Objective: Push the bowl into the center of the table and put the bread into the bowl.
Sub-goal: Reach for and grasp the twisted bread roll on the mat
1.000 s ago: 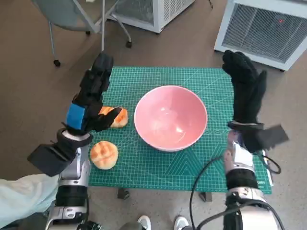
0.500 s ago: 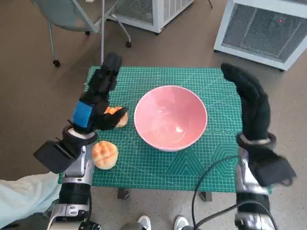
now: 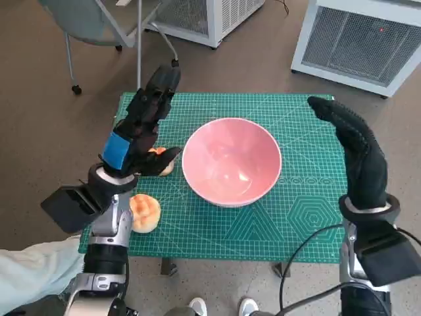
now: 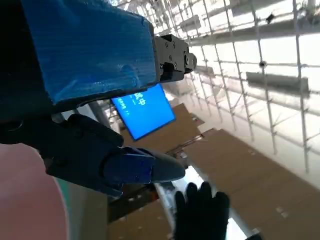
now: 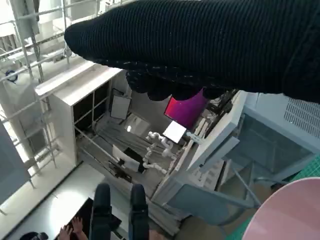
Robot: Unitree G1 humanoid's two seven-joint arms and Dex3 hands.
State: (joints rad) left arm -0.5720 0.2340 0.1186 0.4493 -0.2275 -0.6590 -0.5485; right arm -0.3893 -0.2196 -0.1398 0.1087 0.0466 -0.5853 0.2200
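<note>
Both empty: left robot hand open above bread, right robot hand open beside bowl.

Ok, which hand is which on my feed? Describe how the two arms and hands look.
The left hand is black, jointed plastic with blue tape across its back, on a pale forearm carrying a black box near the wrist. The right hand wears a black knitted glove with a pale cuff band; its forearm is pale too, with a black box and a black cable looping beside it.

Bowl – btwn both hands
</note>
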